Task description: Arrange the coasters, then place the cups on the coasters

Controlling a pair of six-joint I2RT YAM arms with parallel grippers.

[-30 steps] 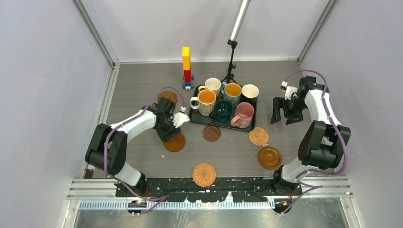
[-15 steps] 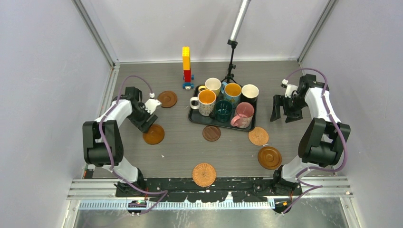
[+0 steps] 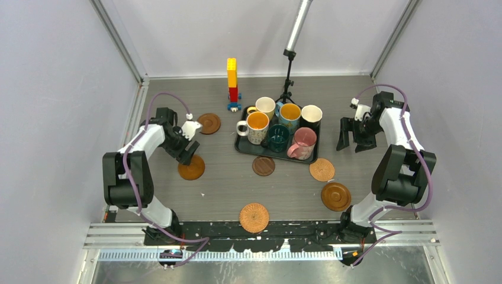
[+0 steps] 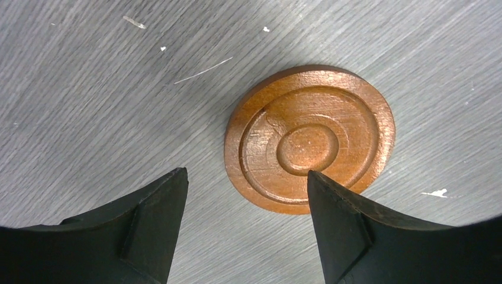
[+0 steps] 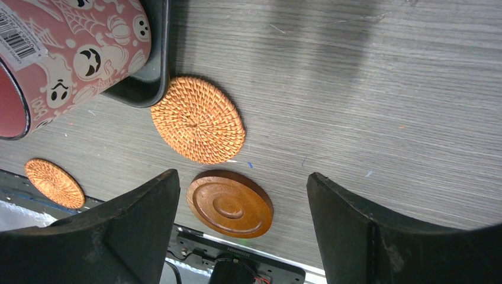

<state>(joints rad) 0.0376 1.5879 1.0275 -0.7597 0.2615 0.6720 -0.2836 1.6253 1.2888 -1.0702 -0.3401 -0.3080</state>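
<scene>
We see the left gripper [image 4: 243,175] with its jaws spread and nothing clamped, poised just over a glossy wood coaster [image 4: 309,138] lying flat toward the table's left edge. The right gripper [image 3: 351,144] hangs wide open and empty near the right edge. The six cups [image 3: 258,121] sit together on the black tray [image 3: 278,155] mid-table. A dark coaster [image 3: 263,165] and a woven coaster [image 3: 322,170] lie just off the tray's near side. Another woven one [image 3: 254,217] lies by the near edge.
</scene>
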